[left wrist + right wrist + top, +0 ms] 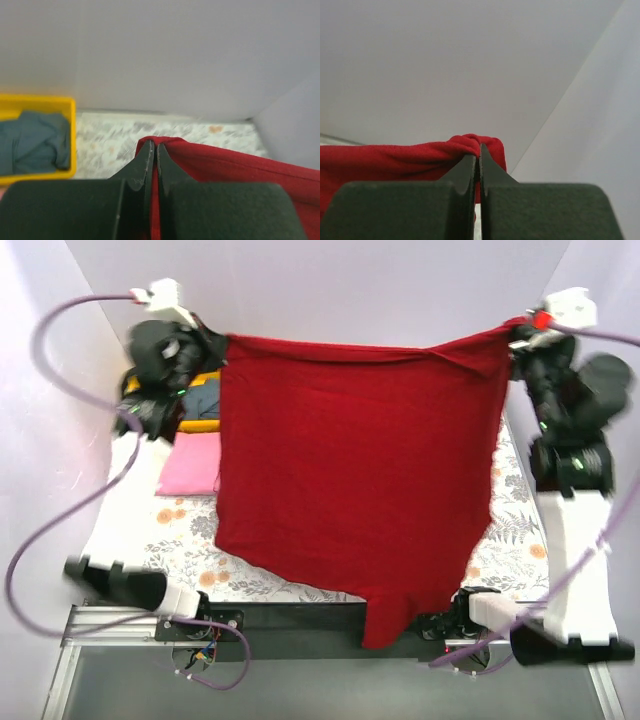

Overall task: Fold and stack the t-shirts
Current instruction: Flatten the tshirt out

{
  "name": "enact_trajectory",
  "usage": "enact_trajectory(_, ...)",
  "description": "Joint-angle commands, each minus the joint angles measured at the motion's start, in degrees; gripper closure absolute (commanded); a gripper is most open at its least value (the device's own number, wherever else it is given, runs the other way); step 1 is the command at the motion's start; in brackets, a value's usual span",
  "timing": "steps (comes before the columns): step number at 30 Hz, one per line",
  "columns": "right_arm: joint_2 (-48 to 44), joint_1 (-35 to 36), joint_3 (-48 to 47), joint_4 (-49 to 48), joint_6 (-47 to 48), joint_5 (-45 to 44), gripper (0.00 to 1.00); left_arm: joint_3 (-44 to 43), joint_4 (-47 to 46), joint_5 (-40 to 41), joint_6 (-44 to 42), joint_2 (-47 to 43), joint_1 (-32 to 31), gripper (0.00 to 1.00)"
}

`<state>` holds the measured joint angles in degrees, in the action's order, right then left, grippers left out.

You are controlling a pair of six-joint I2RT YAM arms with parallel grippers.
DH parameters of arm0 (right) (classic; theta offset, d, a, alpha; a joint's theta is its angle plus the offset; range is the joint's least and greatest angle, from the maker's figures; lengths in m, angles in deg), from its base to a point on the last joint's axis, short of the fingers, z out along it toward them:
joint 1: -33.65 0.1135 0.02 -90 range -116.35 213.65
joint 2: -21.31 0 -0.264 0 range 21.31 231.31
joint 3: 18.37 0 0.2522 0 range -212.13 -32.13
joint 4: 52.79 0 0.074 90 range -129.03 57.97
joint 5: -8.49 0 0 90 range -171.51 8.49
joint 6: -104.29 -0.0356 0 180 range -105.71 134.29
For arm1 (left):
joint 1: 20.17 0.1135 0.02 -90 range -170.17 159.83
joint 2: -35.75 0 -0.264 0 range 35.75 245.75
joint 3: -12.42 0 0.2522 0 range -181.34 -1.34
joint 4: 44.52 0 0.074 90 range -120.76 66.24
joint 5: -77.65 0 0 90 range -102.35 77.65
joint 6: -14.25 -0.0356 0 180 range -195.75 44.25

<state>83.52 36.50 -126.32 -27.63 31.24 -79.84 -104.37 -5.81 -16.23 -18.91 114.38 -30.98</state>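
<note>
The left hand [154, 150] and the right hand [479, 152] are each pinched tight on an upper corner of the dark red t-shirt [350, 480]. It hangs spread between them above the surface [185, 535], its lowest part draping past the near edge. The pink t-shirt [188, 468] lies by the left edge, and the blue-grey t-shirt [32, 142] sits in the yellow bin [37, 100] at the far left corner.

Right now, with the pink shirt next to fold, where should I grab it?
Probably the near left corner of the pink shirt, from above on the left: it lies flat, and the hanging dark red shirt hides its right side.
</note>
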Motion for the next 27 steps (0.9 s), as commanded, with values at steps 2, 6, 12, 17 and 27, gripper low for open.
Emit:
enact_trajectory(2,9.31,-0.3,6.28,-1.19,0.98,2.02,0.99,6.86,-1.21,9.06,-0.42,11.53,0.7,1.0)
enact_trajectory(6,20.27,-0.3,9.11,-8.92,0.28,3.86,0.99,8.72,-5.87,12.92,1.77,20.05,1.58,1.0)
enact_trajectory(12,36.71,-0.13,7.01,-13.15,-1.31,5.53,0.99,5.03,-8.6,14.26,3.98,35.52,2.55,1.0)
enact_trajectory(17,45.79,-0.13,2.79,-13.59,-1.31,4.66,0.99,1.51,-10.01,12.06,3.98,44.31,2.63,1.0)
enact_trajectory(27,52.57,-0.13,-1.43,-10.01,-4.73,4.3,0.99,-1.13,-11.59,9.86,4.33,48.9,4.04,1.0)
